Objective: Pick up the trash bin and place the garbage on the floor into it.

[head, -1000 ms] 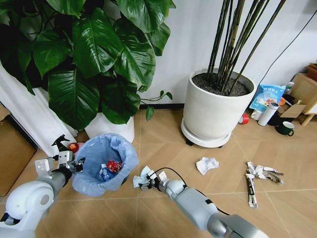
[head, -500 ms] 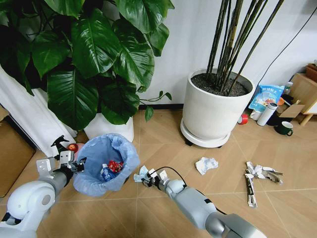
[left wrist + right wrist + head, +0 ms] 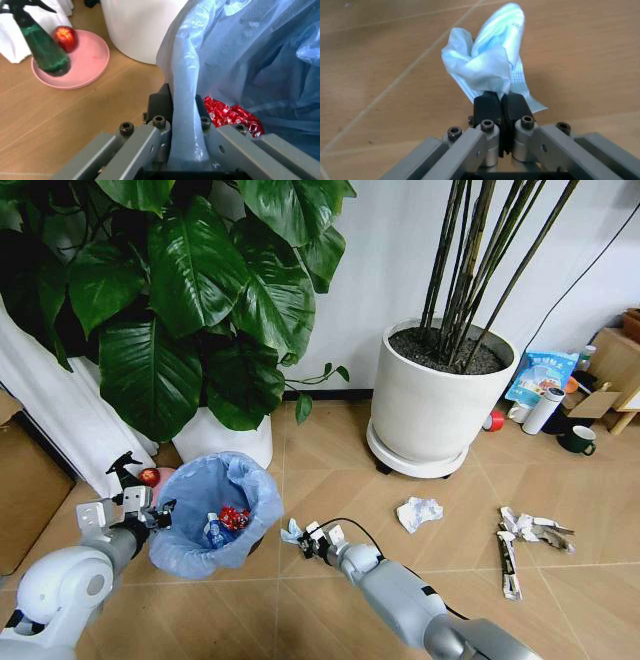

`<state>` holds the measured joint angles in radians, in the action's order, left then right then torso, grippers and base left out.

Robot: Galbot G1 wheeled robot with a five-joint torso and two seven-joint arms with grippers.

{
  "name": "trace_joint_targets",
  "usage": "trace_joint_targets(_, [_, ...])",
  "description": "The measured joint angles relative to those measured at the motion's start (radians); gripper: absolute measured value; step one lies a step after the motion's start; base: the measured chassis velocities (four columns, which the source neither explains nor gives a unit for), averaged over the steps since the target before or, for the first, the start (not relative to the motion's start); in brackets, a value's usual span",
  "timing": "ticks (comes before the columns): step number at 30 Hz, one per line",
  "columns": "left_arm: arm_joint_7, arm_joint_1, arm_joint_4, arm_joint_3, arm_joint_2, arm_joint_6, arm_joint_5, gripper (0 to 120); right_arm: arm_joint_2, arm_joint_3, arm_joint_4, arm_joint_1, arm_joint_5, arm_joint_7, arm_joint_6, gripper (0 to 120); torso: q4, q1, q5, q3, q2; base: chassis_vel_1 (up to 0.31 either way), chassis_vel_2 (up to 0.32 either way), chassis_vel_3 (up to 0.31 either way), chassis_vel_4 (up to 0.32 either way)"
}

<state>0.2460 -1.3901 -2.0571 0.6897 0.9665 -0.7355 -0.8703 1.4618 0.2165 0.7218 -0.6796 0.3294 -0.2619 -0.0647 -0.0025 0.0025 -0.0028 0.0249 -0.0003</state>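
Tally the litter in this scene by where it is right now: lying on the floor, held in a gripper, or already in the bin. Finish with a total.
On the floor: 2 (crumpled white paper, torn printed paper)
Held in the right gripper: 1 (pale blue-white face mask)
In the trash bin: 2 (red wrapper, blue piece)
Total: 5

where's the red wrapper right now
In the head view, the red wrapper lies inside the trash bin, beside a blue-white wrapper, at the robot's left.

Bright, even daylight fills the room. Shadows on the floor (image 3: 330, 480) stay soft. Both wrist views are sharp up close.
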Motion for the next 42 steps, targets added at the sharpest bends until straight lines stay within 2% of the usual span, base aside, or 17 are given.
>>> trace_joint_targets(4, [-0.008, 0.001, 0.001, -0.013, -0.009, 0.0, 0.001, 0, -0.07, -0.061, 0.15, -0.034, 0.02, 0.007, -0.019, 0, -0.0003, 0.0, 0.0008, 0.0, 0.0, 0.0, 0.0, 0.0, 0.0])
trace_joint_targets(9, [-0.015, 0.003, 0.003, -0.03, -0.022, 0.0, 0.002, 0, -0.114, -0.115, 0.257, -0.068, 0.039, 0.013, -0.027, 0, -0.0002, 0.0, 0.0008, 0.0, 0.0, 0.0, 0.0, 0.0, 0.0])
trace_joint_targets(10, [-0.02, 0.005, 0.003, -0.039, -0.029, 0.0, 0.003, 0, -0.131, -0.133, 0.303, -0.085, 0.046, 0.013, -0.032, 0, 0.0005, 0.0, 0.0011, 0.0, 0.0, 0.0, 0.0, 0.0, 0.0])
trace_joint_targets(13, [-0.039, 0.013, 0.01, -0.064, -0.045, 0.0, 0.004, 0, -0.177, -0.185, 0.446, -0.129, 0.054, 0.013, -0.043, 0, 0.0, 0.0, 0.0009, 0.0, 0.0, 0.0, 0.0, 0.0, 0.0])
trace_joint_targets(15, [-0.042, 0.016, 0.013, -0.068, -0.045, 0.0, 0.004, 0, -0.185, -0.194, 0.471, -0.136, 0.054, 0.013, -0.043, 0, -0.0002, 0.0, 0.0005, 0.0, 0.0, 0.0, 0.0, 0.0, 0.0])
trace_joint_targets(17, [-0.057, 0.041, 0.036, -0.091, -0.053, 0.0, 0.004, 0, -0.214, -0.258, 0.602, -0.167, 0.033, 0.008, -0.024, 0, -0.0003, 0.0, 0.0011, 0.0, 0.0, 0.0, 0.0, 0.0, 0.0])
trace_joint_targets(19, [-0.06, 0.046, 0.04, -0.095, -0.056, 0.0, 0.003, 0, -0.217, -0.272, 0.621, -0.169, 0.029, 0.008, -0.021, 0, -0.0002, 0.0, 0.0011, 0.0, 0.0, 0.0, 0.0, 0.0, 0.0])
trace_joint_targets(23, [-0.098, 0.08, 0.062, -0.135, -0.085, 0.0, -0.002, 0, -0.238, -0.332, 0.749, -0.17, 0.03, 0.007, -0.019, 0, 0.0002, 0.0, 0.0012, -0.001, 0.0, 0.0, 0.0, 0.0, 0.0])
trace_joint_targets(30, [-0.131, 0.126, 0.094, -0.173, -0.09, 0.0, -0.001, 0, -0.318, -0.325, 0.924, -0.152, 0.1, 0.009, -0.059, 0, 0.0002, 0.0, 0.0009, 0.0, 0.0, 0.0, 0.0, 0.0, 0.0])
trace_joint_targets(33, [-0.132, 0.18, 0.121, -0.22, -0.091, 0.0, 0.0, 0, -0.379, -0.312, 1.027, -0.149, 0.163, 0.009, -0.091, 0, 0.0001, 0.0, 0.0008, 0.0, 0.0, 0.0, 0.0, 0.0, 0.0])
trace_joint_targets(35, [-0.133, 0.2, 0.131, -0.237, -0.091, 0.0, 0.0, 0, -0.392, -0.306, 1.057, -0.148, 0.182, 0.012, -0.102, 0, -0.0002, 0.0, 0.0008, -0.001, 0.0, 0.0, 0.0, 0.0, 0.0])
trace_joint_targets(38, [-0.133, 0.277, 0.17, -0.309, -0.09, 0.0, 0.0, 0, -0.438, -0.259, 1.151, -0.138, 0.282, 0.046, -0.15, 0, -0.0004, 0.0, 0.0007, 0.0, 0.0, 0.0, 0.0, 0.0, 0.0])
trace_joint_targets(42, [-0.135, 0.331, 0.198, -0.366, -0.09, 0.0, -0.003, 0, -0.472, -0.197, 1.202, -0.118, 0.364, 0.076, -0.193, 0, -0.0001, 0.0, 0.0008, 0.0, 0.0, 0.0, 0.0, 0.0, 0.0])
